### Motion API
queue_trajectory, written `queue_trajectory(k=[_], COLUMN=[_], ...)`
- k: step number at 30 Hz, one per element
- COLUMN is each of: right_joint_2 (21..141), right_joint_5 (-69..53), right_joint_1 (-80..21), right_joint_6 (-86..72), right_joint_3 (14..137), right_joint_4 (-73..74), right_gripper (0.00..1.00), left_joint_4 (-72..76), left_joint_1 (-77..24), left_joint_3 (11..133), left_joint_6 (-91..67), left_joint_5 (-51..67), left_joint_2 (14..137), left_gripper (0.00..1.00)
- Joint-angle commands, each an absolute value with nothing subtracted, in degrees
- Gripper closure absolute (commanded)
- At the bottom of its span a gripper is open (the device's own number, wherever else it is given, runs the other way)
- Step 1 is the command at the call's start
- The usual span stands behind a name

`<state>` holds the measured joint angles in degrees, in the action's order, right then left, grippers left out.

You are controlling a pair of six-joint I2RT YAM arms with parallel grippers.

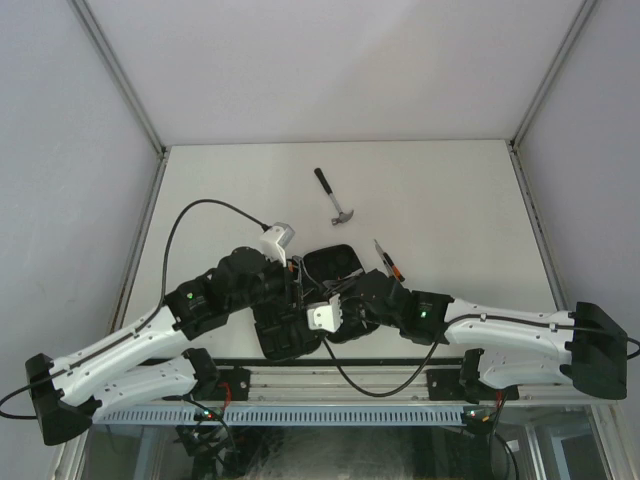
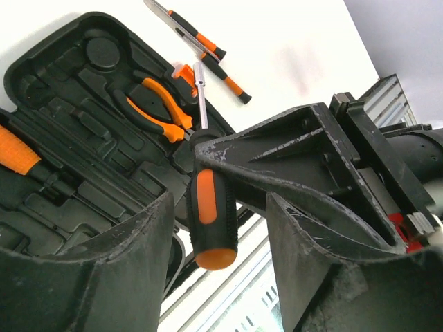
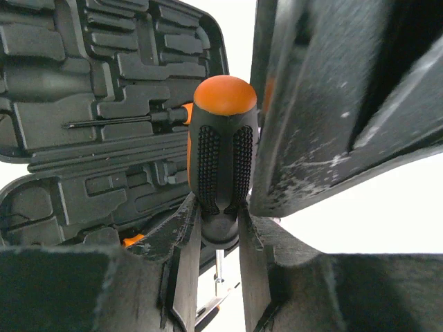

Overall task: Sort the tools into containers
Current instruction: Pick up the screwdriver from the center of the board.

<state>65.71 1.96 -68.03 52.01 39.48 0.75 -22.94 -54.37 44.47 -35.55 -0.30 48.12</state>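
Observation:
My right gripper (image 3: 220, 221) is shut on the neck of a black-and-orange screwdriver (image 3: 221, 155), held above the open black case (image 3: 104, 104). In the left wrist view its handle (image 2: 213, 218) hangs between the fingers of my left gripper (image 2: 220, 207), which stands open around it with a gap on each side. Orange-handled pliers (image 2: 156, 107) lie in a slot of the case (image 2: 76, 97). A slim screwdriver (image 3: 131, 121) lies in another slot. The hammer (image 1: 338, 203) lies on the table beyond the case (image 1: 335, 262).
Two more screwdrivers (image 2: 201, 34) (image 2: 227, 77) lie on the white table just past the case, at its right in the top view (image 1: 388, 260). Both arms crowd over the case near the table's front rail (image 1: 330, 385).

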Motion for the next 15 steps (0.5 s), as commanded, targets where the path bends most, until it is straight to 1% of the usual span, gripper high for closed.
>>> queue_trajectory(k=[1,2,8,13,15], right_joint_2=[63.41,63.29,62.72,61.93,61.56], right_joint_5=[3.36,3.86,6.97,6.97,6.40], right_joint_1=[-69.16,-69.25,-69.09,-68.31,-68.23], right_joint_6=[53.17,53.13,53.22,52.83,52.69], right_joint_3=[42.11,42.11,42.11,42.09,42.10], right_joint_4=[-2.44,-2.52,-2.72,-2.52,-2.50], right_gripper=[1.00,1.00,1.00,1.00,1.00], left_joint_4=[-18.93,-18.81,-18.90,-18.90,-18.94], left_joint_1=[-54.82,-54.84,-54.93,-54.93,-54.93], left_joint_3=[47.11,47.02,46.05,45.39,45.11], left_joint_6=[-36.48,-36.54,-36.92,-37.11,-37.12], left_joint_5=[1.90,2.12,2.44,2.47,2.26], left_joint_2=[49.27,49.45,49.40,49.11,49.03], left_gripper=[0.44,0.46,0.47,0.51,0.54])
